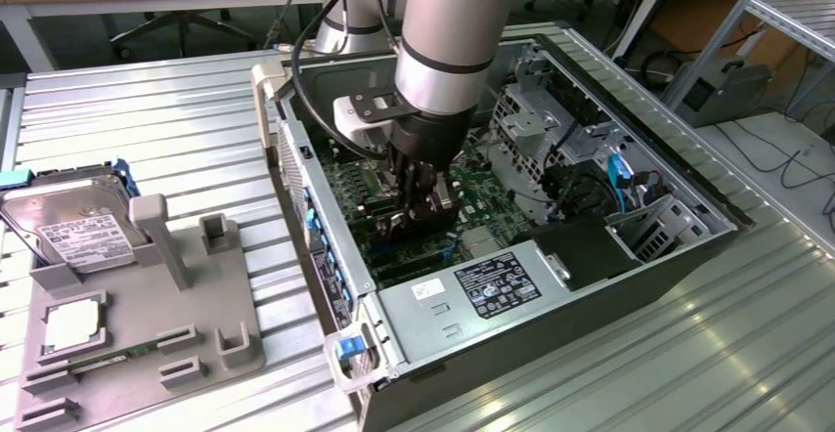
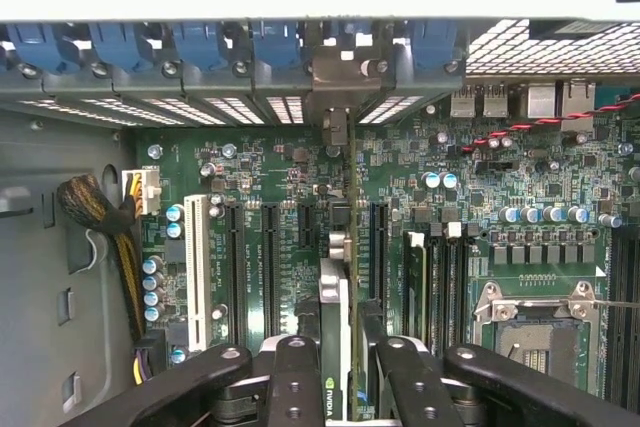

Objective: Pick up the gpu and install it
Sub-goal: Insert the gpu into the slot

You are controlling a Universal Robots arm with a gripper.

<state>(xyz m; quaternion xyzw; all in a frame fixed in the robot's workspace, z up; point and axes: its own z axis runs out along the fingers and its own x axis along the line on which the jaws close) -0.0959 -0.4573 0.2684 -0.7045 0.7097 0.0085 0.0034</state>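
Already picked up: the gpu [image 2: 335, 337] was off the bench, held edge-on above the motherboard [image 2: 480, 197].
Pincer: the pincer [image 1: 420, 207] was pinching the gpu, low in the wrist frame, mid-frame inside the computer case [image 1: 679, 173] in the exterior view.
Left: seating appeared unfinished, by my judgement.

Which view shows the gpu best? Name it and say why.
The wrist view. There the gpu stands edge-on between the tool's fingers, held over the motherboard slots, its bracket end reaching the rear slot openings. In the exterior view the gpu is a dark sliver under the tool, inside the computer case.
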